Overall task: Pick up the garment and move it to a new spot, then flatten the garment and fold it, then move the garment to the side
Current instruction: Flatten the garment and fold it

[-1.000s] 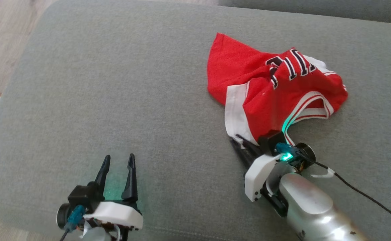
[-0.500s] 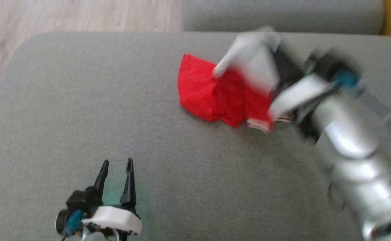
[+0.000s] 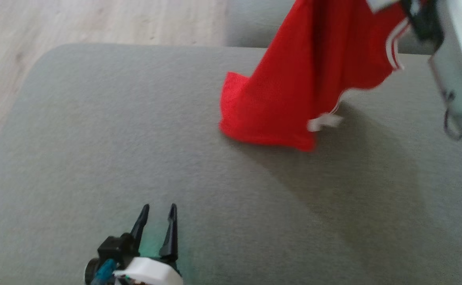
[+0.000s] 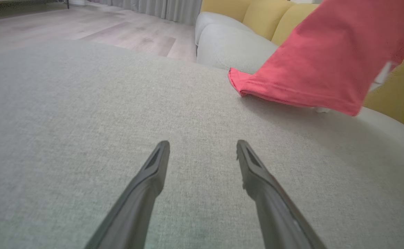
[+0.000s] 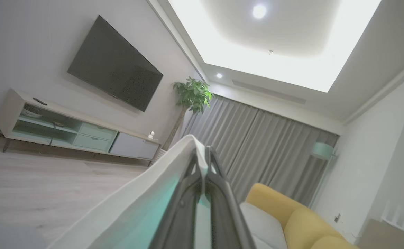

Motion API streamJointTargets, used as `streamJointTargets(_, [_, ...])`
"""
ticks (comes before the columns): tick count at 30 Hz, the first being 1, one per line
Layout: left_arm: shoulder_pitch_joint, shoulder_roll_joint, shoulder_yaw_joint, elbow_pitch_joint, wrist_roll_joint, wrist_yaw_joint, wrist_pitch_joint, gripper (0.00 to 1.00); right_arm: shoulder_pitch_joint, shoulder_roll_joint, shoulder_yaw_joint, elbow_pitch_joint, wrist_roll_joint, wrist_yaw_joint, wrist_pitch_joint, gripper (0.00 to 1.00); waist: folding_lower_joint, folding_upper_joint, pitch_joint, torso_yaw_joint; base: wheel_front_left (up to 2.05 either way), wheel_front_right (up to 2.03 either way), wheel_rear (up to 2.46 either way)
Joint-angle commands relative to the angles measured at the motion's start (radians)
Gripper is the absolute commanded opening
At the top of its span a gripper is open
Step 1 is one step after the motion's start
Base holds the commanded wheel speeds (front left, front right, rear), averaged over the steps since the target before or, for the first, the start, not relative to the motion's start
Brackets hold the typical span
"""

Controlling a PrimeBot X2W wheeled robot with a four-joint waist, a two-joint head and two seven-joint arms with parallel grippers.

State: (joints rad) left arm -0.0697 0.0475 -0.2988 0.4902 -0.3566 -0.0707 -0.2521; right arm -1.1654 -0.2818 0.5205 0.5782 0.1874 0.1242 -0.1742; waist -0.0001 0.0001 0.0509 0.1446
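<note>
Your head cam looks down on the grey cushion (image 3: 96, 138), left wrist skims it low toward the same red jersey (image 3: 294, 91), right wrist faces the ceiling (image 5: 274, 41).

the left gripper (image 3: 159, 206) has two long black fingers (image 4: 146, 186) tapering to points, set in a black block (image 3: 116, 247) under a rounded white shell (image 3: 148, 273), with a teal plug (image 3: 104, 271) at its side. the right forearm (image 3: 458, 79) is silver-grey, a thin dark cable (image 3: 446, 120) looping beside it; the right gripper (image 5: 204, 150) has dark grey fingers (image 5: 222, 207)
</note>
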Motion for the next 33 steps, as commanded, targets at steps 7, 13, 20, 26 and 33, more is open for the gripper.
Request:
streamJointTargets(7, [-0.067, 0.003, -0.025, -0.012, -0.029, 0.012, -0.010, 1.00, -0.244, 0.001, 0.027, 0.116, -0.068, 0.007, -0.050, 0.00, 0.0001, -0.0001, 0.052, 0.139, 0.00, 0.00, 0.00])
streamJointTargets(13, [-0.063, 0.003, -0.011, -0.007, -0.029, 0.017, -0.010, 1.00, -0.327, -0.011, -0.005, 0.202, -0.109, 0.007, -0.083, 0.00, 0.0001, -0.0001, 0.056, 0.164, 0.00, 0.00, 0.00])
streamJointTargets(20, [-0.058, 0.003, 0.015, -0.015, -0.024, 0.017, -0.010, 1.00, -0.139, -0.077, 0.043, 0.268, -0.064, 0.007, -0.087, 0.00, 0.0001, -0.0001, 0.050, 0.086, 0.00, 0.00, 0.00])
streamJointTargets(26, [-0.079, 0.003, 0.024, -0.026, -0.015, 0.013, -0.010, 1.00, 0.176, -0.161, 0.061, 0.169, 0.047, 0.007, -0.087, 0.00, 0.0001, -0.0001, 0.057, -0.003, 0.00, 0.00, 0.00])
streamJointTargets(33, [-0.102, 0.003, 0.035, -0.030, -0.005, 0.007, -0.010, 1.00, 0.542, -0.174, -0.012, -0.003, 0.114, 0.007, -0.087, 0.00, 0.0001, -0.0001, 0.063, -0.069, 0.00, 0.00, 0.00])
